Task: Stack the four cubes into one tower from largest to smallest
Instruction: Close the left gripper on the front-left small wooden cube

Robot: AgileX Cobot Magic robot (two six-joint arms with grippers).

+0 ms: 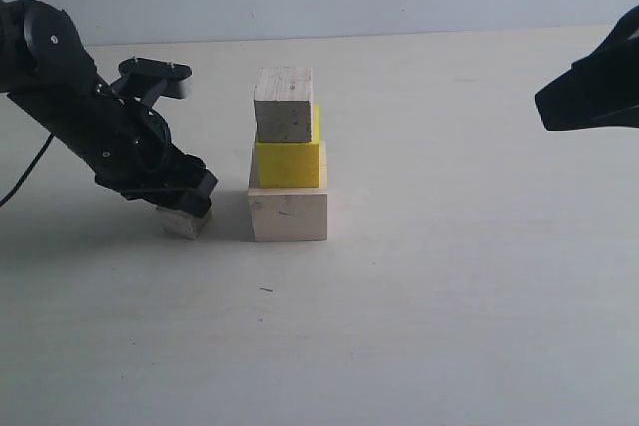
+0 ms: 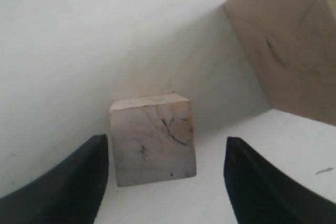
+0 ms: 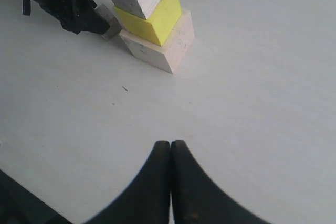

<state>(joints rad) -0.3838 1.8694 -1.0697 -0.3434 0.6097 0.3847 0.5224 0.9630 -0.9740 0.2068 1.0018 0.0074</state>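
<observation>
**Q.** Where does the loose small cube (image 2: 153,141) lie relative to the jaws of the left gripper (image 2: 166,148)?

**A.** It rests on the surface (image 1: 449,326), between the two dark fingers (image 2: 79,182). The jaws are spread apart. The wrist view shows a narrow gap on one side of the cube and a wider gap on the other. The exterior view shows the gripper lowered over the cube, whose top is hidden by the fingers.

**Q.** Where does that cube stand relative to the tower (image 1: 288,162)?

**A.** It is just beside the tower, on the side toward the left edge of the surface. A strip of bare surface separates it from the large pale cube (image 1: 288,214).

**Q.** How is the tower composed?

**A.** It has three levels. The large pale cube forms the base, the yellow cube (image 1: 289,164) sits on it, and the upper small cube (image 1: 283,105) sits on the yellow one. The tower stands about midway between the left and right edges.

**Q.** What is the state of the right gripper (image 3: 170,144)?

**A.** Its jaws are pressed together with nothing between them. It hangs above the surface near the right edge, well apart from the tower.
</observation>
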